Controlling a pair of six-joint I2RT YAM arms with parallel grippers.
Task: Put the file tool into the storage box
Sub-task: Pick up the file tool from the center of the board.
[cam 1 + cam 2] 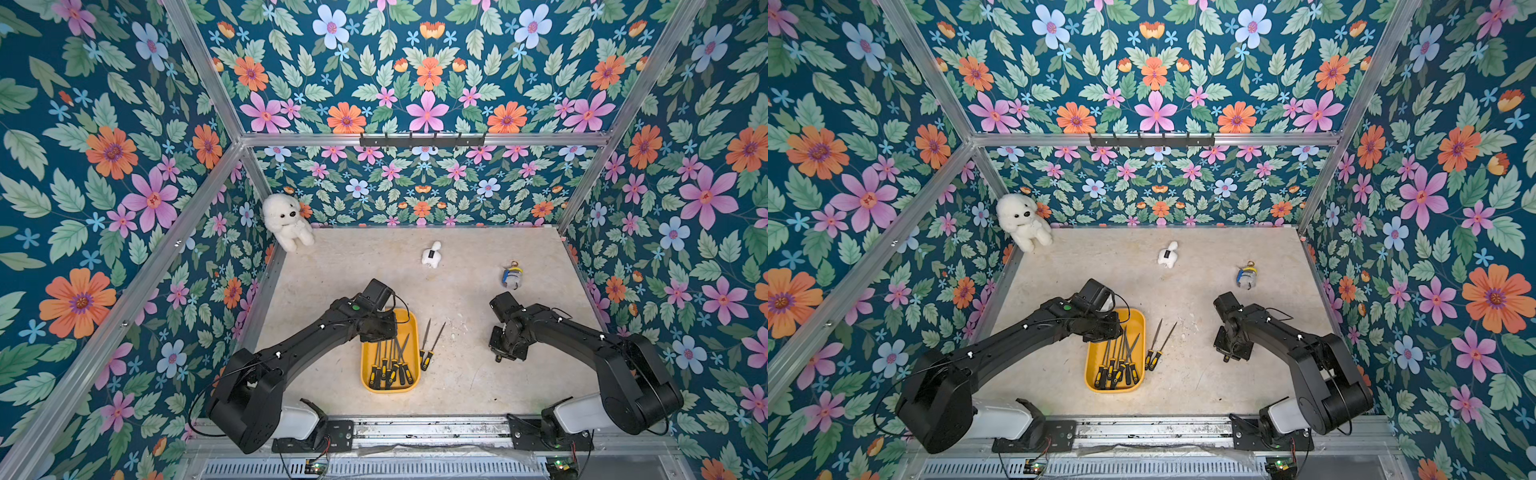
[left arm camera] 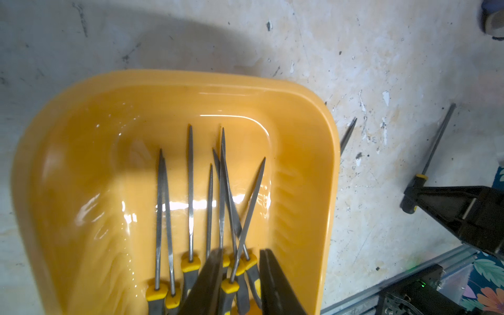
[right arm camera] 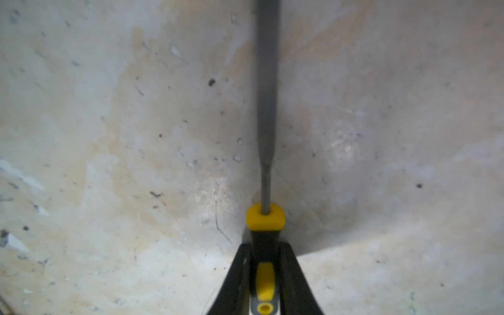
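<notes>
The yellow storage box (image 1: 409, 320) (image 1: 1136, 322) (image 2: 191, 79) lies at the middle front of the table, and several yellow-and-black-handled files (image 1: 388, 365) (image 2: 191, 191) lie inside. Two more files (image 1: 428, 345) (image 1: 1156, 340) lie on the table along its right side. My left gripper (image 1: 376, 332) (image 2: 240, 252) hovers over the box, open and holding nothing. My right gripper (image 1: 498, 357) (image 3: 265, 246) is off to the right, shut on the handle of a file tool (image 3: 267, 109) (image 2: 436, 141). The grey blade points ahead, low over the table. That file is hidden under the arm in both top views.
A white plush dog (image 1: 286, 220) sits in the far left corner. A small white toy (image 1: 432, 254) and a keychain figure (image 1: 512, 277) lie at the back. A metal rail (image 1: 415, 432) runs along the front edge, and patterned walls close in the table.
</notes>
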